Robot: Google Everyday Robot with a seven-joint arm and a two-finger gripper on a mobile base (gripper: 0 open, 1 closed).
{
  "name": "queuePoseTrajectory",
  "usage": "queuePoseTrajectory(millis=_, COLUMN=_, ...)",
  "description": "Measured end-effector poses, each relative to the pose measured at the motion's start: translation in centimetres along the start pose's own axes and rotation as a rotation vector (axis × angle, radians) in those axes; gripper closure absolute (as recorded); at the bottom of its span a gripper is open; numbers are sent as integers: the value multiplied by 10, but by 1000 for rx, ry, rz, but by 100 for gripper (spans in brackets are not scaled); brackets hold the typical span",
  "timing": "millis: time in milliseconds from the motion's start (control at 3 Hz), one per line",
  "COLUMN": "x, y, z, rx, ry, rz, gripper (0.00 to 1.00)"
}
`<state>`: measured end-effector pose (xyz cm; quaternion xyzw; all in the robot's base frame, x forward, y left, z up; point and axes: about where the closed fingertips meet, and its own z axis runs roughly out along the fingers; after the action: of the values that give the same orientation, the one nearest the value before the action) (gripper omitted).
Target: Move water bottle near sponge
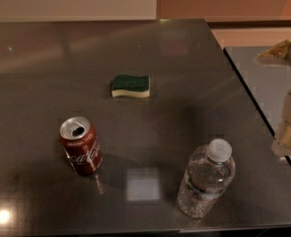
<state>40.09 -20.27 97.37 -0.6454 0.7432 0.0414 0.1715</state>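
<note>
— What is that table (46,58) like?
— Dark, smooth and glossy, with lamp glare on it.
— And the water bottle (205,184)?
— Upright at the near right. Clear crinkled plastic, round white screw cap, thin label band.
— The sponge (130,86)?
— Farther back, mid-table, well apart from the bottle. Wavy-edged, dark green over pale yellow. An opened red can (81,145) stands near left.
— The gripper (290,130)?
— Pale, past the table's right edge, apart from the bottle. It is wide open.
</note>
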Motion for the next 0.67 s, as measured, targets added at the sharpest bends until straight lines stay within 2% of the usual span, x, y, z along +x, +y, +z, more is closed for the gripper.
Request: queuePoseTrajectory(millis=667, x=-30, y=56, z=7, rx=-87, ry=-212, rz=-98, gripper=0)
